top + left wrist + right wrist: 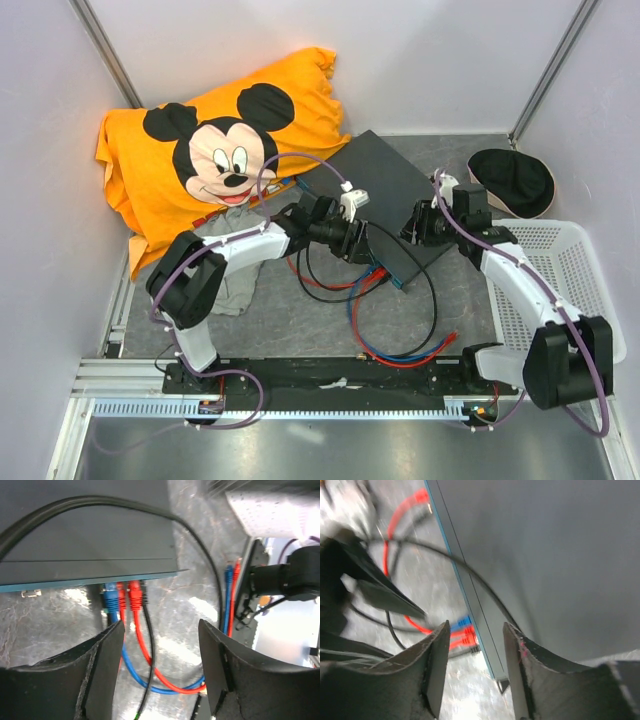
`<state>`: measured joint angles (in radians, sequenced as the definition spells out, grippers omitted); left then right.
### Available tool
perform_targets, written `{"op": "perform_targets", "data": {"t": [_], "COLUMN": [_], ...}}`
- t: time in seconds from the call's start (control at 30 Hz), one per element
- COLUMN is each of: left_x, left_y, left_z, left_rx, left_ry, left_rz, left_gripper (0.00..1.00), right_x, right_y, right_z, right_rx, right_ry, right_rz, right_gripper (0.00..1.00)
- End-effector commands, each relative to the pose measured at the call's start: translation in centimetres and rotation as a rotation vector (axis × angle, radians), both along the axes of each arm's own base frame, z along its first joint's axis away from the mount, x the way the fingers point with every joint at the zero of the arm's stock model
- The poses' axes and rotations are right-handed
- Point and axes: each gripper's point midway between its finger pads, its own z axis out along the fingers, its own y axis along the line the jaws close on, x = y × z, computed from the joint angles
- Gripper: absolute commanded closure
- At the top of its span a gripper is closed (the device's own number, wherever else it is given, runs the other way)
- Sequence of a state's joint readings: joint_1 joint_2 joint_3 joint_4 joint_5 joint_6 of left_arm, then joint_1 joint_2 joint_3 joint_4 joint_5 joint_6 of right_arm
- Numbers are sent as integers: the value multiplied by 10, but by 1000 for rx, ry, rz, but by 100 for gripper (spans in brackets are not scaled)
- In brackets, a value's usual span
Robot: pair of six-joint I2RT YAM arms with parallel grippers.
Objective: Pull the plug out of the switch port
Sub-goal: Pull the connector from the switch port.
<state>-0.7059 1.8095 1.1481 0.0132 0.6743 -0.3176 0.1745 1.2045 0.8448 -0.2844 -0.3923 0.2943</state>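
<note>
A flat dark grey switch (385, 185) lies in the middle of the grey table (280, 335), its narrow teal socket face turned toward the left arm. The left gripper (160, 630) hangs just before that face, jaws wide with nothing between them. The right gripper (475, 630) sits over the switch's near edge, jaws half open; they do not pinch it. A blue plug (110, 599), a red plug (134, 592) and a black plug (144, 596) sit side by side in the sockets.

The left arm (235, 250) and right arm (510, 270) stretch forward and angle inward, claws near each other. The left claw (160, 665) gapes wide. Opposite it, the right claw (472, 665) is half open.
</note>
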Motion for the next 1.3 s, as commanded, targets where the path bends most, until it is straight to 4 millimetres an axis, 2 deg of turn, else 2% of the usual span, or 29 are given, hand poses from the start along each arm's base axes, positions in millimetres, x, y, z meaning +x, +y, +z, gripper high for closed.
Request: {"op": "perform_targets", "data": {"t": [0.0,0.07,0.17,0.3,0.37,0.43,0.5,0.57,0.6,0.7,0.87,0.97,1.13,1.27], "left_x": [2,8,14,17,27,27,27,24,22,24,28,25,17,11], "left_y": [5,10,13,23,31,33,31,28,24,20,15,12,11,9], "left_z": [15,-3,-7,-19,-20,-21,-17,-24,-18,-29,-41,-41,-50,-56], "left_rx": [-38,15,13,-14,-51,-88,-116,-133,-175,-177,-172,-185,-184,-192], "left_ry": [-22,-16,-20,74,80,99,111,163,163,222,268,281,314,341], "left_rz": [21,37,18,-1,20,-12,-43,-54,-92,-80,-77,-95,-123,-157], "left_gripper": [31,32,33,38,39,39,40,40,40,44,49,52,62,66], "right_x": [-12,-11,-9,-4,-3,-4,-2,-4,-5,-9,-10,-7,4,6], "right_y": [16,17,13,6,6,7,9,11,12,14,27,32,22,22], "right_z": [-8,-15,-15,-19,-23,-24,-28,-33,-37,-47,-49,-55,-63,-73], "right_rx": [-24,-109,-200,-299,-315,-312,-298,-274,-273,-287,-342,-397,-511,-534], "right_ry": [24,-4,-42,-57,-41,-35,-27,0,10,45,27,24,15,38], "right_rz": [142,161,178,213,226,238,227,206,206,228,306,323,319,334], "right_gripper": [47,49,48,47,46,45,45,45,45,44,44,44,43,43]}}
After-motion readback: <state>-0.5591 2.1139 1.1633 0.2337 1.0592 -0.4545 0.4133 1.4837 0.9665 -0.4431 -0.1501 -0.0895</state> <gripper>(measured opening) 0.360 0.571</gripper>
